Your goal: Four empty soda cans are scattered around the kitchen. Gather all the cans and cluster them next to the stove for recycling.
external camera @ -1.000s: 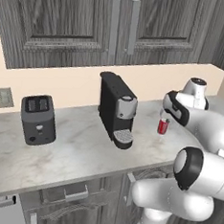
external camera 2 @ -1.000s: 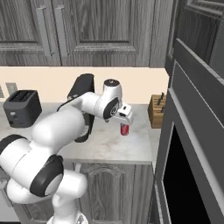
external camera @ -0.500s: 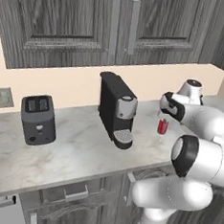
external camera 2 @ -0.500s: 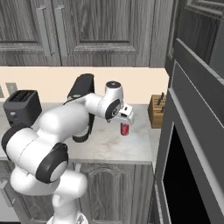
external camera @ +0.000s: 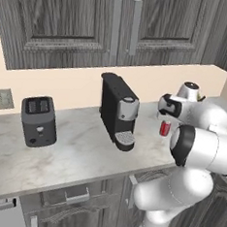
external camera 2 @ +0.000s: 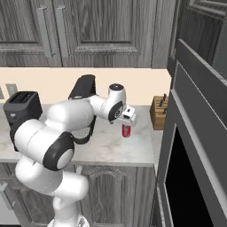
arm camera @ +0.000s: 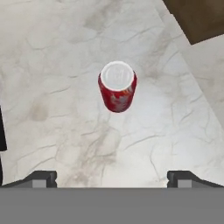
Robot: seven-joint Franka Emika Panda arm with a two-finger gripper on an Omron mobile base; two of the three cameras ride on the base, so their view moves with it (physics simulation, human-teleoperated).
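On the grey marble worktop [external camera: 78, 151], just right of the tall black capsule coffee machine [external camera: 118, 110], stands one small red cylindrical soda can [external camera: 165, 128] with a silver top, upright and alone. In this left base view the black two-slot toaster [external camera: 38, 120] sits well to the left of the coffee machine, and the pincer [external camera: 166, 119] of the white arm hangs above and to one side of the can, apart from it.

In the right base view the can [external camera 2: 127, 131] stands between the coffee machine [external camera 2: 82, 91] and a brown wooden knife block [external camera 2: 158, 112], nearer the block. The pincer [external camera 2: 127, 122] is well above the can and off to one side; contact is not evident.

In the hand view the can [arm camera: 117, 92] is seen from above, a little above the picture's centre, and the two dark fingertips [arm camera: 40, 179] stand wide apart with nothing between them.

Judgement: the step in hand is the descent onto this can. It is best done by centring the can between the jaws, lowering straight until the tips flank the mid-body, then closing gently, since an empty can tips and dents easily.

White markings on the red wall are too blurred to read; no brand is legible.
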